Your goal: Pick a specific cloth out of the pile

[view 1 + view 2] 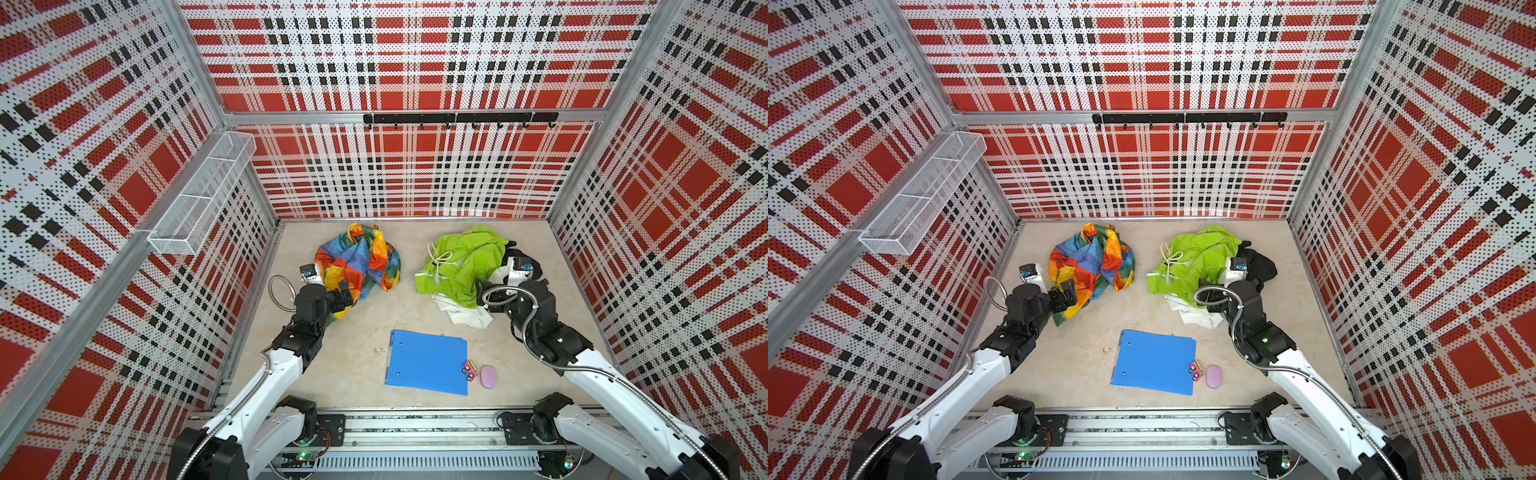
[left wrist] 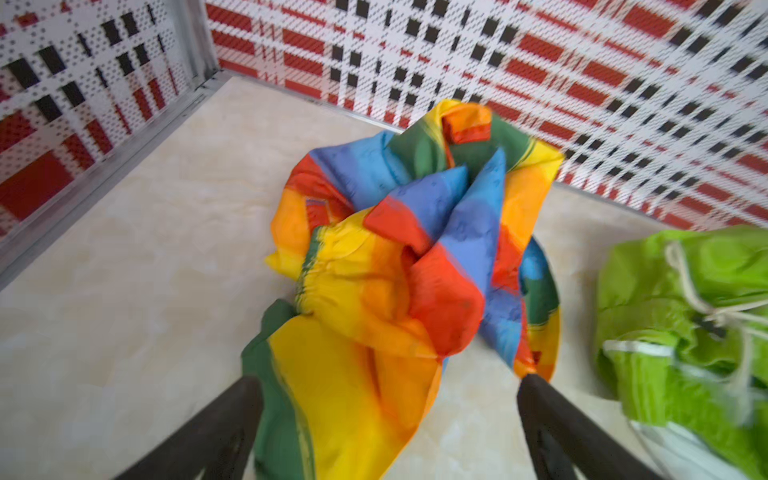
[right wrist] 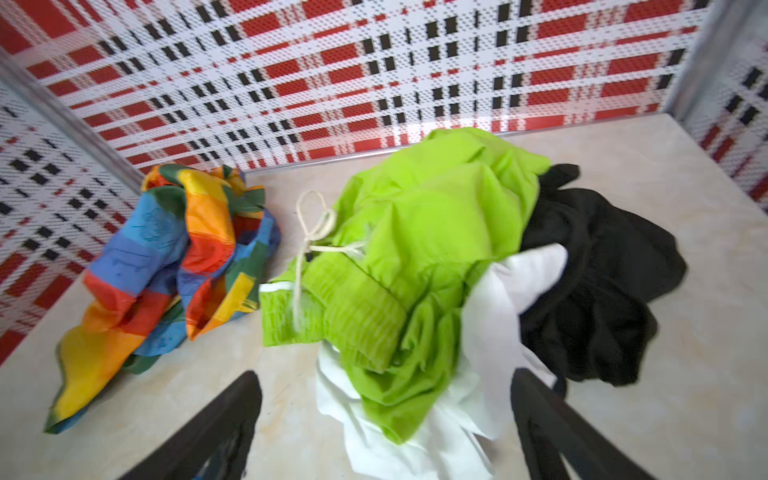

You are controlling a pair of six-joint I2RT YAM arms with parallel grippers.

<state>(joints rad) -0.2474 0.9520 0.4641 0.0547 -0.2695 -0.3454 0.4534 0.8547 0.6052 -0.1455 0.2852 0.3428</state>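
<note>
- Thin, crumpled multicoloured cloth (image 1: 358, 262) with a gathered hem lies on the smooth beige table (image 1: 365, 332), apart from the pile (image 1: 461, 266).
- Left gripper (image 2: 388, 382) spreads wide over the cloth's near edge.
- Right gripper (image 3: 384, 380) spreads wide before the pile.

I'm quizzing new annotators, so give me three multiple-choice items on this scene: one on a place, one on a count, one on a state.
1. The thin multicoloured cloth lies: A on the garment pile; B apart, left of it; C under it.
2. Garments showing in the pile: A two; B three; C five.
3. The left gripper is: A shut on the cloth; B shut, empty; C open.
Key: B, bare table separates them; B, lime green garment, white garment, black garment; C, fingers stand wide apart.
</note>
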